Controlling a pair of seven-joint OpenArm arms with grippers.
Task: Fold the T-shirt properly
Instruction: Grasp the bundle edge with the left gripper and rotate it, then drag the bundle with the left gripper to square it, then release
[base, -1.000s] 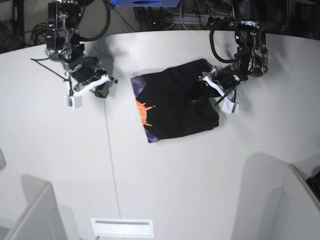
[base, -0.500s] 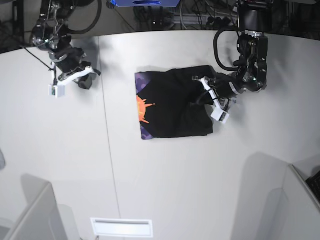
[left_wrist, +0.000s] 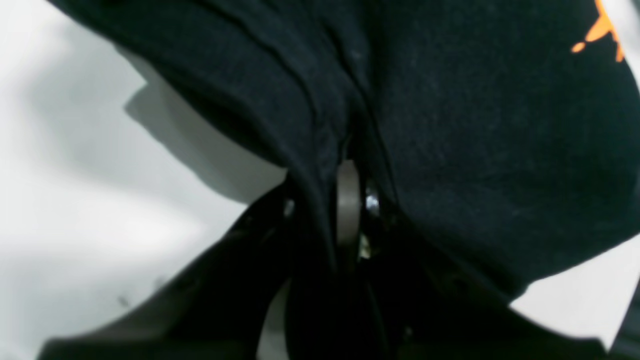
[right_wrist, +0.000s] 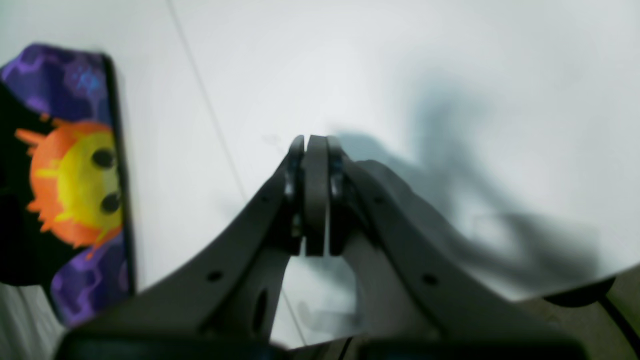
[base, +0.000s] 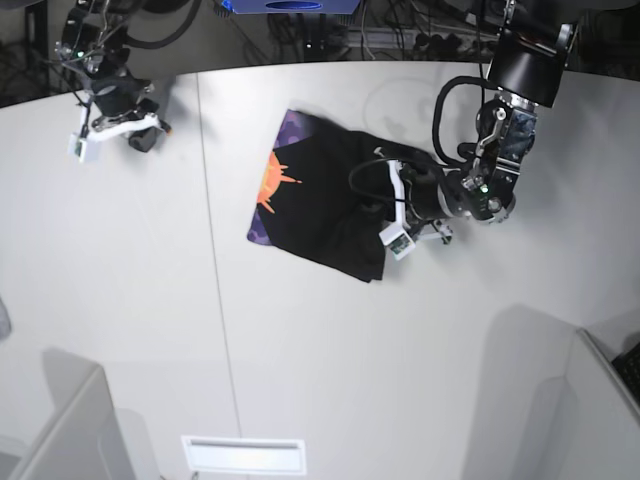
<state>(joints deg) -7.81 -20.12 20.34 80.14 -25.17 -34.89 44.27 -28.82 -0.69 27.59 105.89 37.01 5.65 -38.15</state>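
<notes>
The left end effector (base: 392, 200) is clamped on a fold of the black T-shirt (base: 320, 200) so it can drag it. The right end effector (right_wrist: 315, 150), pressed together and holding nothing, waits well away over the bare surface (base: 300, 340).

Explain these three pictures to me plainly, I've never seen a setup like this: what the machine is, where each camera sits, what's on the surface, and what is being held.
This is a robot with two arms working over a white table. One picture looks down on the whole scene from above. The other two come from small cameras mounted on each arm's wrist, looking along its jaws.

On the table lies a black T-shirt, partly folded, with a purple and orange print showing along one edge.

The left gripper, on the right side of the overhead picture, has its jaws closed on a bunch of the shirt's black cloth; its wrist picture is almost filled with that cloth. The right gripper is off to the side near the table's far corner, jaws shut and holding nothing, with the print visible at the picture's left.
</notes>
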